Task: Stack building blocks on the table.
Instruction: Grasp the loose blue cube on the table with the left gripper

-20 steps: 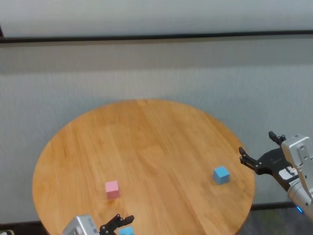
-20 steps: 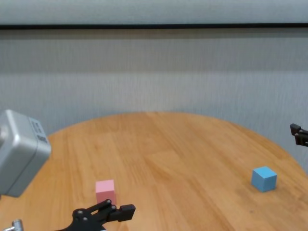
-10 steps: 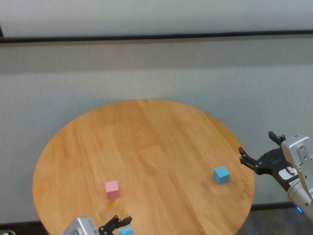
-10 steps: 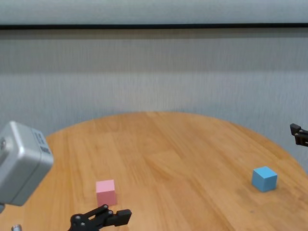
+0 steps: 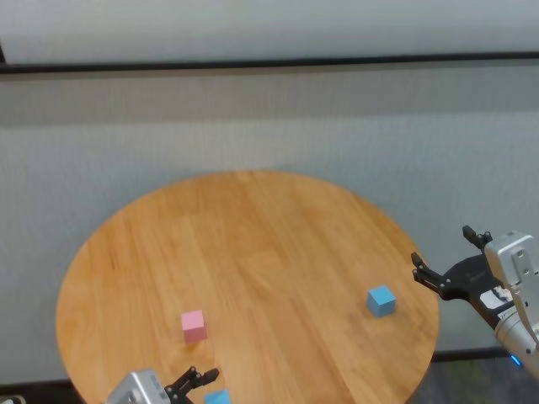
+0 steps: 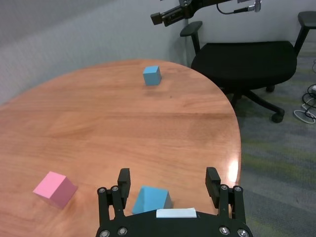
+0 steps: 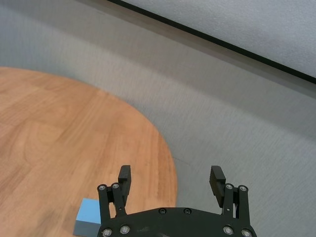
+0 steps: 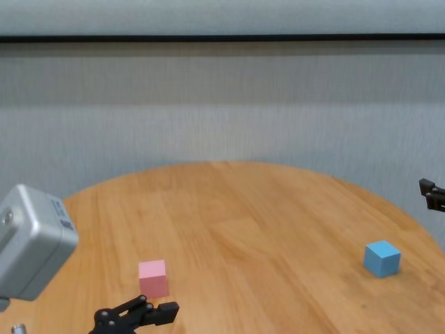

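1. The table (image 5: 253,252) is carrying all three building blocks, and none is sitting on another yet. Taking the pink block (image 5: 194,325) as the landmark: the near blue block (image 6: 151,199) is lying just beside it, toward the robot and a little to the robot's right, close to the table's near edge. The far blue block (image 5: 381,300) is sitting well apart from the pink one, over toward the table's right edge.

2. The left gripper (image 6: 169,178) is hovering over the near blue block with its fingers spread wide and holding nothing. In the left wrist view the block is lying in the gap between the two fingers, closer to one finger than the other and not touching either.

3. That is the relation the coming move is turning on, as I judge it: the block is sitting off the middle of the claw and rotated a little against the fingers, so a straight closing may be nudging it before gripping it. A cube has no long axis, so squaring up to its flat faces is what matters.

4. The right gripper (image 5: 446,263) is waiting wide open and empty just off the table's right edge, far from the pink block; it is the nearer arm for the far blue block.
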Available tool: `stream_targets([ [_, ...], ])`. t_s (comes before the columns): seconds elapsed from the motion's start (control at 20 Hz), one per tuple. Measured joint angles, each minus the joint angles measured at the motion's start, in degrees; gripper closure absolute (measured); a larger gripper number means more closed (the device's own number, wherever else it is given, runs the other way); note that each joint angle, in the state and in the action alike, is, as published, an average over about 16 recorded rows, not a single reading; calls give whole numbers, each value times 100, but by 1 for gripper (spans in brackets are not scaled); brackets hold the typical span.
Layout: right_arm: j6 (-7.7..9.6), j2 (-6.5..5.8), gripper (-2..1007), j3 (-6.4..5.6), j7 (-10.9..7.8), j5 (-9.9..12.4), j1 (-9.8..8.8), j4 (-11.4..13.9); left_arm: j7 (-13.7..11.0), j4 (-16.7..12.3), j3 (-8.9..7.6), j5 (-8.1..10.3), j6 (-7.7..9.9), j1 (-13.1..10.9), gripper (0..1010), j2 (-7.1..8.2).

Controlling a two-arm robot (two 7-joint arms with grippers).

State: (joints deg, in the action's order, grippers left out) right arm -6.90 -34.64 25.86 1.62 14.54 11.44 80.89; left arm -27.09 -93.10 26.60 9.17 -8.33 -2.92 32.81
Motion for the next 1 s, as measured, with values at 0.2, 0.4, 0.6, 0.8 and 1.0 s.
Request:
stream_targets([
  [0.2,0,0,0,0,0,0,0,0,-19,71,-40,-59,-5,3,10,-53],
  [0.4,0,0,0,0,0,0,0,0,-41,139,-74,-116,-9,7,10,-108],
  [0.6,0,0,0,0,0,0,0,0,-62,210,-102,-167,-11,14,10,-165],
  [0.8,0,0,0,0,0,0,0,0,-87,278,-126,-204,-8,26,10,-216],
  [1.0,0,0,0,0,0,0,0,0,-116,338,-142,-220,-2,41,10,-261],
])
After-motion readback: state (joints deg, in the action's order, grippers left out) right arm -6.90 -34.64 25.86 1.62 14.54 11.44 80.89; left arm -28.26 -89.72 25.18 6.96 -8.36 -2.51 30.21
